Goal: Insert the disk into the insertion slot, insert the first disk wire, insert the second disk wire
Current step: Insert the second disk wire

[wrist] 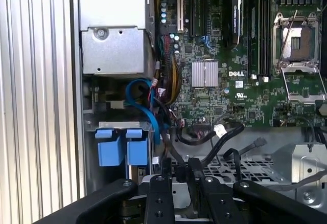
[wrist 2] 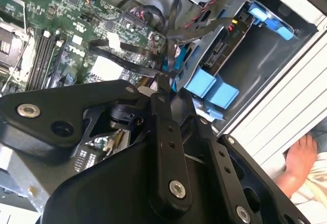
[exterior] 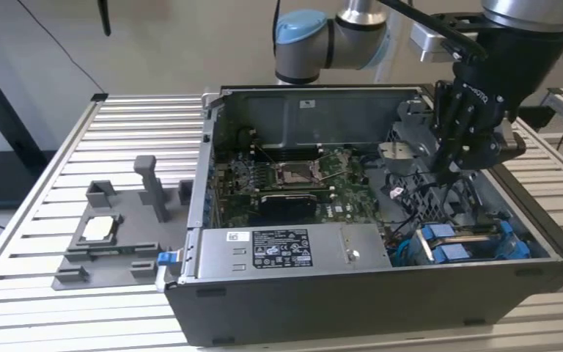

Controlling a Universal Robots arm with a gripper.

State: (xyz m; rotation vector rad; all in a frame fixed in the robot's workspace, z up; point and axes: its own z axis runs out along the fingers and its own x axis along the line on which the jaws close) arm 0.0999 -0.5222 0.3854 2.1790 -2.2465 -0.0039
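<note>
Sitting in its slot (exterior: 512, 248), the disk (exterior: 454, 244) looks seated; the gripper (wrist 2: 163, 81), fingers nearly closed, is near a black wire (wrist 2: 125, 60), not yet plugged in.

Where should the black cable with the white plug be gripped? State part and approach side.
Probably on the black cable just behind its white plug, from the open side of the case: there the loop arches free over the motherboard, leaving the plug end exposed.
</note>
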